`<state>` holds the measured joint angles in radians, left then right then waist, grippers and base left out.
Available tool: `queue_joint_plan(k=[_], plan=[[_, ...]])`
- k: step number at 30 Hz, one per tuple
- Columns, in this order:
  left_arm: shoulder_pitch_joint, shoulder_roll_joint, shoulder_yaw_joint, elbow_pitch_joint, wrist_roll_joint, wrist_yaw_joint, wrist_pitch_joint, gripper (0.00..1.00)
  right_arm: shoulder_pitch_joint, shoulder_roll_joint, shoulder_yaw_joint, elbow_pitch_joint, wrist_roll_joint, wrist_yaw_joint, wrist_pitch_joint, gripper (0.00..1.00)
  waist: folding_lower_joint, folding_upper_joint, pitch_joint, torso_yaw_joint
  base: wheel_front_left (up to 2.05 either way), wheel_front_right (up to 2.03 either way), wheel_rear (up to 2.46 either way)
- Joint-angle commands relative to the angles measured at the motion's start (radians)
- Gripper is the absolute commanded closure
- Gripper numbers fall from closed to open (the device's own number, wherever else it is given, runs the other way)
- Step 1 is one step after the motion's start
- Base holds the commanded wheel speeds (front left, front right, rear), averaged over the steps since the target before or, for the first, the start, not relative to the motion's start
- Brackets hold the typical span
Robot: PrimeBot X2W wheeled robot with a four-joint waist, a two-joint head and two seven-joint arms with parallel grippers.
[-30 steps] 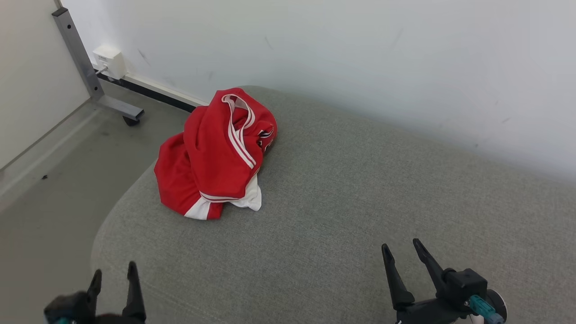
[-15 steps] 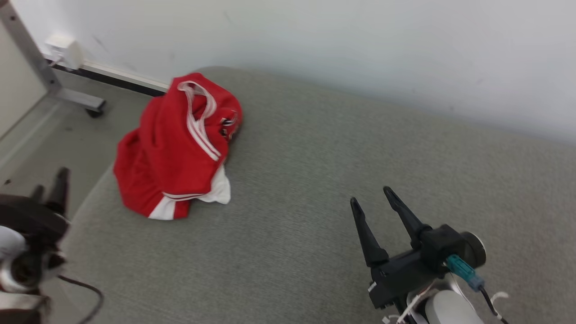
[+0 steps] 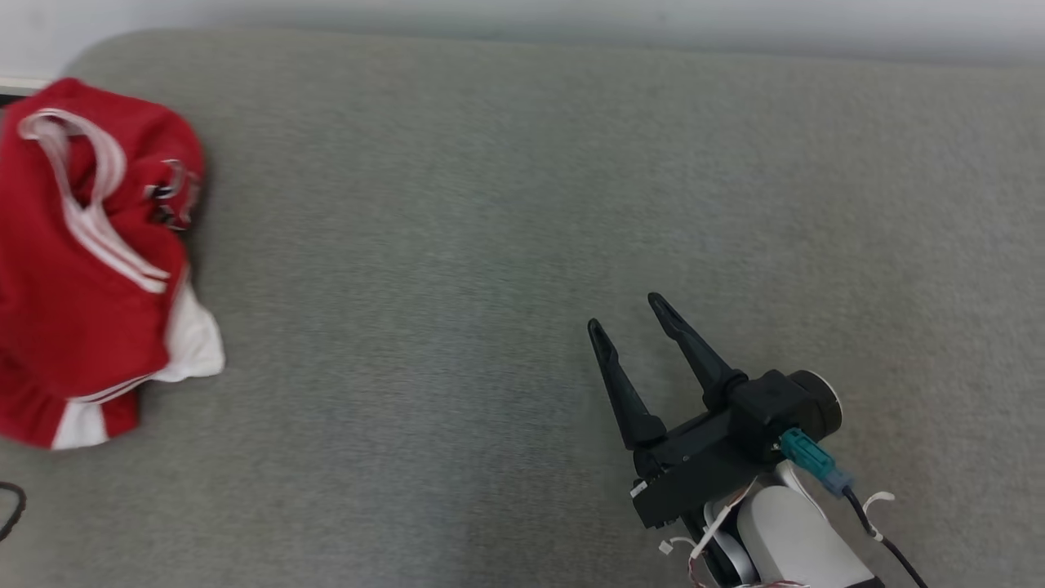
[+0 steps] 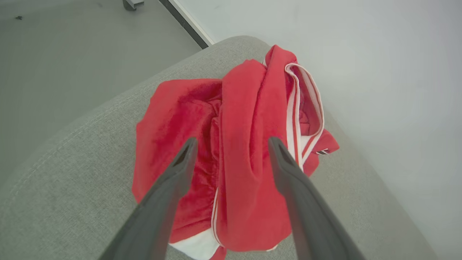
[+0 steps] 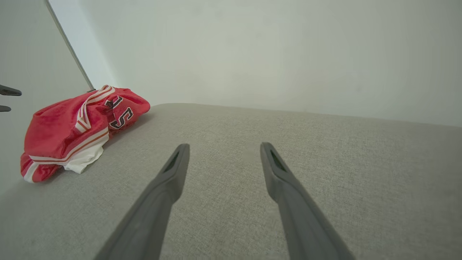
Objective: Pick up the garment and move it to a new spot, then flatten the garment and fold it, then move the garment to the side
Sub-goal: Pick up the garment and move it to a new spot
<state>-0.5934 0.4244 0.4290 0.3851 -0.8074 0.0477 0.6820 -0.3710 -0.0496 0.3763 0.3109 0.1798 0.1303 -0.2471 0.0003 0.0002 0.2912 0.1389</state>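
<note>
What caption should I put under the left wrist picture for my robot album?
The left gripper, fingers wide open, points at a crumpled red and white garment on a grey cushion.

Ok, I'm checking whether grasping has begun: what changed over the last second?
The head camera swung right. The right end effector reached forward over the cushion; the left end effector came beside the garment. Both open, nothing grasped. The garment stayed crumpled at its corner.

Red garment (image 4: 238,144) bunched on grey cushion (image 4: 72,173), left gripper (image 4: 232,144) beside it, fingers (image 4: 180,169) spread, wall (image 4: 379,72) behind
</note>
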Motion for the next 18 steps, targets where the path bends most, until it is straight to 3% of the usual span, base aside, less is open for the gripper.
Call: queue_joint_plan(k=[1, 9, 10, 11, 18], plan=[[0.014, 0.014, -0.002, -0.018, 0.017, 0.017, 0.009, 0.0, -0.017, -0.001, 0.0, 0.008, 0.007, 0.001, -0.007, 0.0, -0.0003, -0.0002, 0.153, -0.157, 0.0, 0.0, 0.0], [0.066, 0.049, -0.033, -0.028, 0.087, 0.059, 0.018, 0.0, -0.031, -0.001, 0.005, 0.023, 0.024, 0.001, -0.016, 0.0, -0.0003, -0.0002, 0.147, -0.175, 0.0, 0.0, 0.0], [0.071, 0.053, -0.037, -0.024, 0.1, 0.062, 0.009, 0.36, -0.032, -0.001, 0.005, 0.026, 0.025, 0.001, -0.017, 0.0, -0.0003, -0.0002, 0.141, -0.176, 0.0, 0.0, 0.0], [0.074, 0.057, -0.038, -0.024, 0.111, 0.063, -0.002, 1.0, -0.032, -0.001, 0.004, 0.029, 0.026, 0.001, -0.017, 0.0, -0.0003, -0.0002, 0.135, -0.176, 0.0, 0.0, 0.0], [0.087, 0.079, -0.046, -0.014, 0.126, 0.02, -0.061, 1.0, 0.004, -0.002, 0.0, 0.053, 0.043, 0.001, -0.019, 0.0, -0.0003, -0.0002, 0.05, -0.159, 0.0, 0.0, 0.0]])
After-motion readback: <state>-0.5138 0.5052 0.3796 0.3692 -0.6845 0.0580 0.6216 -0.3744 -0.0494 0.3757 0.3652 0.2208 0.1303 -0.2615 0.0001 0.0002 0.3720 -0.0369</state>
